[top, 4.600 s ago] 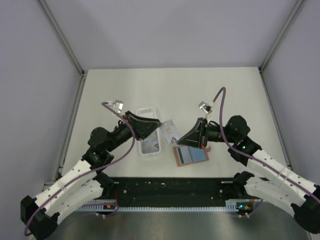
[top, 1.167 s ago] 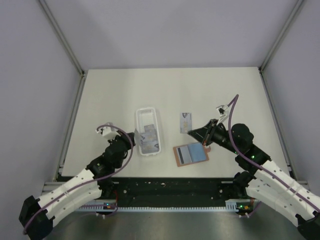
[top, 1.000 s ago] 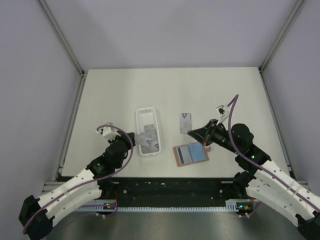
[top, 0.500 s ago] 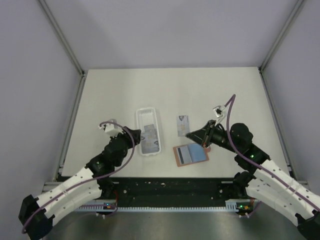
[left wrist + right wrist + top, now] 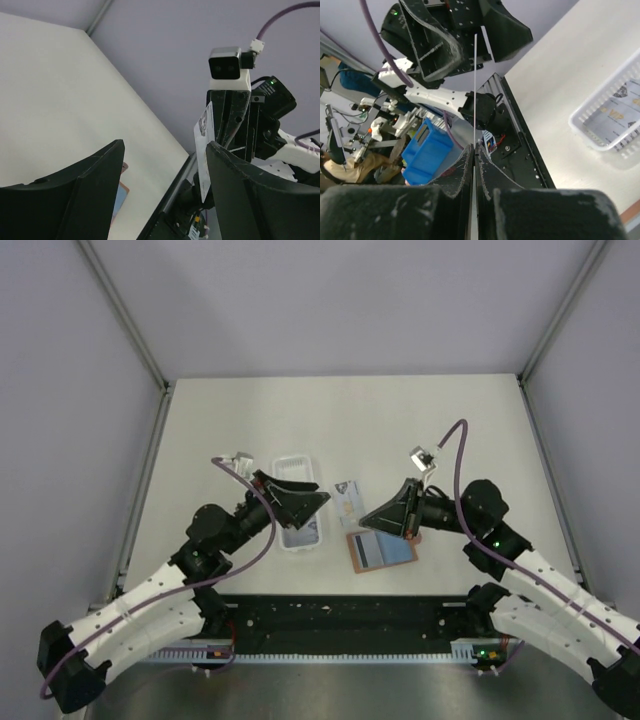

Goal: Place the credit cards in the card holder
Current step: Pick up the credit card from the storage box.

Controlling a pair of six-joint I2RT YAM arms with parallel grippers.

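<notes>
The credit cards (image 5: pixel 616 116) show in two places. Some lie flat in a white plastic tray (image 5: pixel 296 462) left of the bench's middle, and one card (image 5: pixel 346 500) is held up off the surface, just right of the tray.

The left claw (image 5: pixel 165 147) hangs over the tray with its jaws spread wide and nothing between them. The right claw (image 5: pixel 473 150) is clamped on the raised card, which its own wrist view shows edge-on as a thin pale line.

The card holder (image 5: pixel 383 549) lies open on the bench near the front edge, just below the right claw, pale blue inside up with a dark stripe near its left side.

The bench (image 5: pixel 400 420) is off-white and matt. Plain pale lilac walls (image 5: pixel 330 300) enclose it on three sides, with grey metal rails (image 5: pixel 120 310) running up the back corners
</notes>
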